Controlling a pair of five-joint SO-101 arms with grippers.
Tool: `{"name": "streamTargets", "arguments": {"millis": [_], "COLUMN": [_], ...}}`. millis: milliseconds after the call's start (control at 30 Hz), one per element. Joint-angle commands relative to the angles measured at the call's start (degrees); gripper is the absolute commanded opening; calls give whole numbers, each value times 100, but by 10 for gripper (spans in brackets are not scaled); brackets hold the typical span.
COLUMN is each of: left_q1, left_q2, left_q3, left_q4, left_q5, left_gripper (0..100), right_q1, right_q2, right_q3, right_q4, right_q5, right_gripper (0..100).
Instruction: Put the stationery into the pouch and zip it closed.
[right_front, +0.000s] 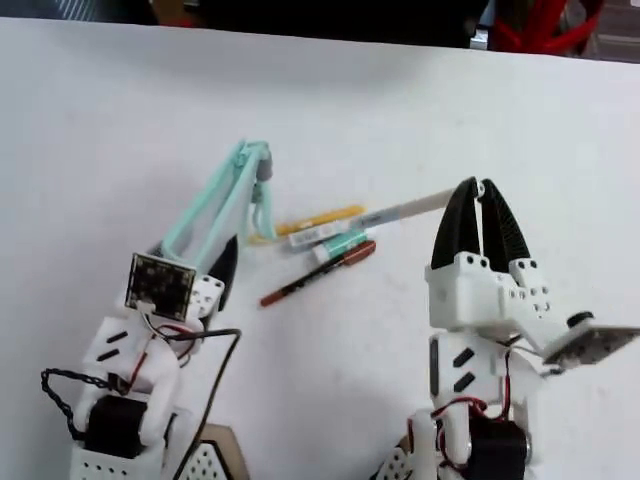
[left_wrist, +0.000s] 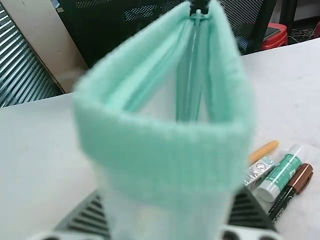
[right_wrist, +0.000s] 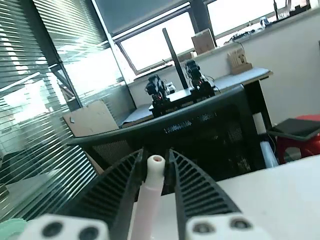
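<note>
A: Right hand is clamped on the white pen, pinched at its very end. The tip pokes out between the fingertips. Left hand holds the pouch by one end.

B: Where's the rest of that pen?

A: It runs from the right hand toward 9 o'clock into the pile, far end between the yellow pen and the glue stick. Brown marker lies at 6 o'clock of those. Can't tell if the far end is off the desk.

B: Pouch?

A: Stretches from the left hand toward 1 o'clock, far end just beside the yellow pen. Mouth gapes in the left wrist view, zip undone.

B: Failure modes?

A: My read: the end grip makes a long lever, so the white pen may pivot in the fingers and droop. If it's dragged rather than lifted, it likely sweeps the glue stick and brown marker, and round ones roll.

B: And at the pouch?

A: Soft fabric, held at one end only. A pen tip catching the rim could fold the mouth shut or tug the pouch out of the left hand. The arms are near each other, so a clash is possible too.
</note>
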Motion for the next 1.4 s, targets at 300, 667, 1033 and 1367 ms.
{"name": "streamTargets", "arguments": {"millis": [300,667,1033,1367], "left_q1": [-4,-4,-4,-4], "left_q2": [4,4,4,4], "left_q3": [-26,-44,-35,-35], "left_q4": [-149,-176,-176,-176], "left_q5": [97,633,642,624], "left_gripper": [199,200,200,200], "right_q1": [-681,-1833,-3275,-3802], "right_q2": [910,4084,6316,7767], "right_q3": [-2330,-6462,-8475,-9723], "right_q4": [-13,1982,2563,2607], "right_q5": [791,747,774,782], "right_gripper": [17,17,17,17]}}
